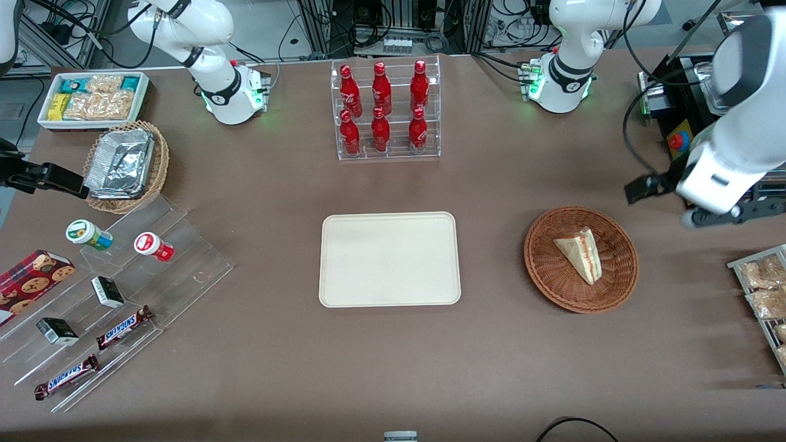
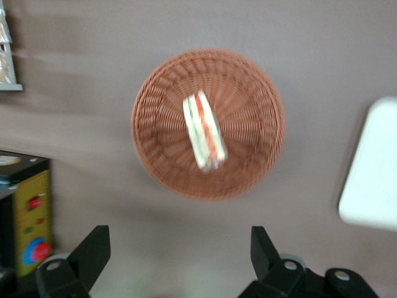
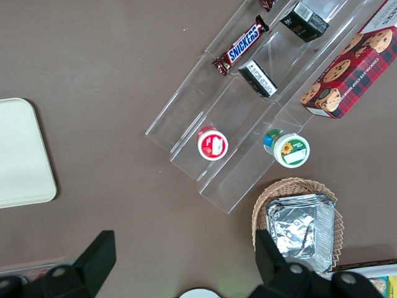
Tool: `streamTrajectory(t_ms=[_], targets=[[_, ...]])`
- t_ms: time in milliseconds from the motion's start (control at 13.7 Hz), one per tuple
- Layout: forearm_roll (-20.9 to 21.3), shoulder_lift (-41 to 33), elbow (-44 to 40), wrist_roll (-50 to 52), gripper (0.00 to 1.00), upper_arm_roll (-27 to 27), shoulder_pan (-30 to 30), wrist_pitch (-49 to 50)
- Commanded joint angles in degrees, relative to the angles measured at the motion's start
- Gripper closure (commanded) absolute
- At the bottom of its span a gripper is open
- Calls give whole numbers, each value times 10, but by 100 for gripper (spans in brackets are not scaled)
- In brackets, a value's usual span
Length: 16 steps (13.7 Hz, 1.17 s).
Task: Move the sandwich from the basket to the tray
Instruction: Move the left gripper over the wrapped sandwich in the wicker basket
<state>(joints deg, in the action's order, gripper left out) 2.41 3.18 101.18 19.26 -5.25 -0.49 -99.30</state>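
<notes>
The sandwich (image 1: 580,253), a pale bread wedge with red and green filling, lies in the round reddish-brown wicker basket (image 1: 540,270). The flat cream tray (image 1: 389,258) lies bare at mid-table, beside the basket toward the parked arm's end. My left gripper (image 1: 642,187) hovers above the table beside the basket, a little farther from the front camera, toward the working arm's end. In the left wrist view the gripper (image 2: 180,248) is open and empty, with the sandwich (image 2: 203,131) in the basket (image 2: 248,93) ahead of it and a corner of the tray (image 2: 372,167) showing.
A clear rack of red bottles (image 1: 389,110) stands farther from the front camera than the tray. A black box with a red button (image 1: 678,138) sits near the gripper. A rack of bagged snacks (image 1: 764,288) lies at the working arm's end. Acrylic steps with snacks (image 1: 123,288) lie toward the parked arm's end.
</notes>
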Motion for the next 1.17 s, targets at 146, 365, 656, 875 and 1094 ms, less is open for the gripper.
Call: streamTrajectory(t_ms=[146,365,656,875,1094], targets=[[0,18,124,108,0,9,-11,-171],[2,39,171,128,0,9,-11,-233],[2,56,230,158,0,9,-14,-307],[2,55,258,169,0,9,-19,-339],[2,56,280,171,0,9,-20,-374]])
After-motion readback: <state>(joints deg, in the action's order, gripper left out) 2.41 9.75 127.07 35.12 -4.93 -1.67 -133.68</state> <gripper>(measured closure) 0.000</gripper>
